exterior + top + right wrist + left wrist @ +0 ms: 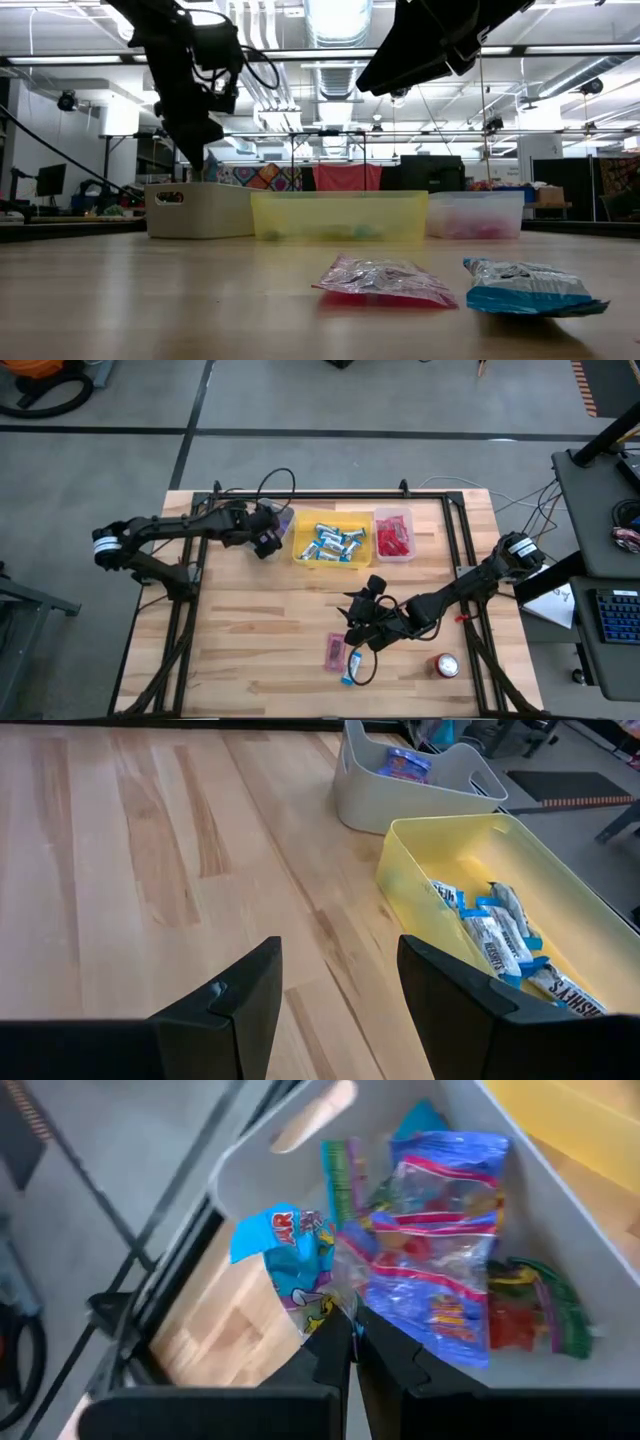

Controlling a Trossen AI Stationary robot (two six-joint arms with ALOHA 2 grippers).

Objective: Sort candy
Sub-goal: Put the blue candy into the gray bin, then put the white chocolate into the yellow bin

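1. The left gripper (350, 1342) is seen with its fingers pressed together, pinching the edge of a blue-and-white shiny candy wrapper (290, 1270) over the grey-white plastic bin (250, 1155).
2. Mixed blue-purple wrapped candy (440, 1250) is piled inside that bin, just beside the pinched piece.
3. The right gripper (340, 995) is held with its fingers partly open and nothing between them, above bare wood of the light wooden table (260, 630).
4. The near edge of the translucent yellow rectangular bin (400, 850) lies close ahead of the right fingers; blue-and-white wrapped candy (495, 935) is seen inside it.
5. Red-pink candy fills the clear pink-tinted small bin (393, 536), which touches the yellow bin's side.
6. Two loose pieces lie on open table near the right gripper: a pink-purple wrapped candy (334, 651) and a blue wrapped candy (352, 665), just beside each other.
7. A round red and silver can (446, 665) stands near the table's front edge, well apart from the bins.
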